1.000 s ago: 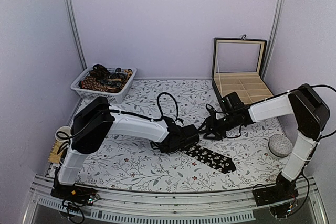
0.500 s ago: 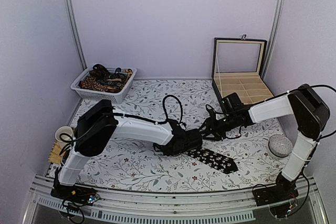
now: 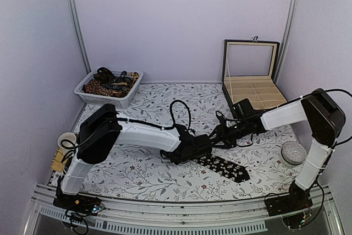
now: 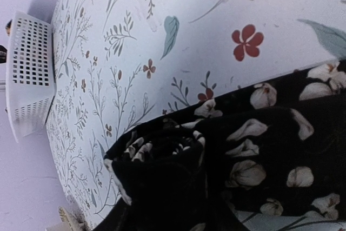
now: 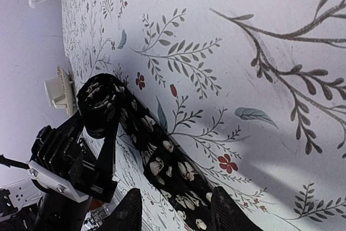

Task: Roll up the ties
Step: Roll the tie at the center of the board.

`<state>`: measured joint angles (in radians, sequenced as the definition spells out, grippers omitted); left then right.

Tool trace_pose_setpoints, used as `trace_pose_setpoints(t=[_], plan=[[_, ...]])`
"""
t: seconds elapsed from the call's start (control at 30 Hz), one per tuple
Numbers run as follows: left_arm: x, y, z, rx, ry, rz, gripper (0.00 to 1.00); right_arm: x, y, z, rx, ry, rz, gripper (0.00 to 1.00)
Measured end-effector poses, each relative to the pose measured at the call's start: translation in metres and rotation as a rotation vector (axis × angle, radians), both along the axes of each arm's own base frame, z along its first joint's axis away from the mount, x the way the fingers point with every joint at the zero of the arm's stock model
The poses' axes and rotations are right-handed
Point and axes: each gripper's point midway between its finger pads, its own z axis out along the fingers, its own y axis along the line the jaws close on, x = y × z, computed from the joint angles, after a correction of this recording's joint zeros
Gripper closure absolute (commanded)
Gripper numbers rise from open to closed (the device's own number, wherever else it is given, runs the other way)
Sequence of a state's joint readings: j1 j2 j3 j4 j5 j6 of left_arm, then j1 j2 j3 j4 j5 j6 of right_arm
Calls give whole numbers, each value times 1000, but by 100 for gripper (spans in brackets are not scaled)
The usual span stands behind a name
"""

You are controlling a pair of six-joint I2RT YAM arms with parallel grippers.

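A black tie with pale flower specks lies on the floral table cloth. Its left end is wound into a roll point(image 4: 162, 152) point(image 5: 100, 104), and the flat remainder point(image 3: 223, 167) point(image 5: 173, 160) runs toward the front right. My left gripper point(image 3: 198, 148) is at the roll. One finger point(image 5: 110, 147) lies against the roll's side, and the other is hidden behind the dark fabric. My right gripper point(image 3: 217, 137) point(image 5: 177, 209) hovers open over the flat stretch, the tie showing between its fingertips point(image 5: 130, 212) without touching them.
A white basket point(image 3: 102, 99) point(image 4: 30, 74) with more ties stands at the back left. An open black box point(image 3: 253, 89) with compartments sits at the back right. A grey round object point(image 3: 293, 152) is near the right arm, and a mug point(image 3: 67, 138) stands at the left edge.
My left gripper and the roll have shifted slightly right along the tie. The right gripper has edged a little toward the roll.
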<state>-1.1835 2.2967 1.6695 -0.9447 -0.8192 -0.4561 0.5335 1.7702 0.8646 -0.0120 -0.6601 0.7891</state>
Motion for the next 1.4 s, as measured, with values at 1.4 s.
trace_pose_setpoints(t=[1.4], plan=[[5, 24, 9, 174, -45, -38, 40, 0, 2, 2, 12, 2, 0, 58]])
